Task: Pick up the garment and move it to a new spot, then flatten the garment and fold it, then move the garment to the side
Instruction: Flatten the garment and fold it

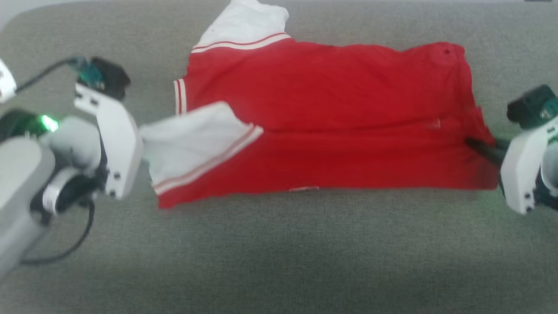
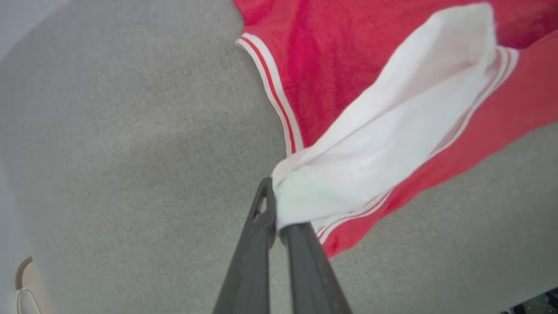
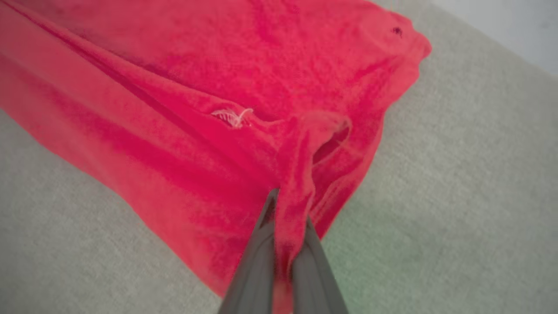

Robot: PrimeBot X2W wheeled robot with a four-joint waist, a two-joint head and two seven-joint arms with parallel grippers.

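Left gripper [image 2: 272,205]: jaws almost together, pinching the bunched tip of the near sleeve [image 2: 392,126]. From the pinch the white cloth lifts off the surface and runs away from the fingers toward the red body, with trim stripes along its lower edge. In the head view this sleeve lies turned in over the red.

Right gripper [image 3: 290,213]: jaws likewise narrow, with a ridge of red hem [image 3: 305,174] gathered between them. The cloth puckers round the pinch. A small pale tag or thread sits just beyond it; cannot tell which.

Garment [image 1: 331,113]: on the grey surface [image 1: 279,253], toward the far side of it. A crease runs along the red from one grip toward the other, so it looks doubled lengthwise. The far sleeve [image 1: 244,22] sticks out beyond the body, not folded in. No lettering shows; cannot tell which face is up.

Key relation: the long axis runs left to right across the head view, straight from one gripper to the other. Left arm has the sleeve end, right arm the hem end. Each gripper points inward along the axis, with the garment between them, so neither arm is the nearer.

Judgement: somewhere in the flatten-and-fold stage; the move to the side is not yet done. Any carry or fold from here needs both arms travelling together across the axis. If one leads, the cloth will skew. The left grip is on sleeve only, not on the body, so a pull there would likely stretch the sleeve before the red follows.
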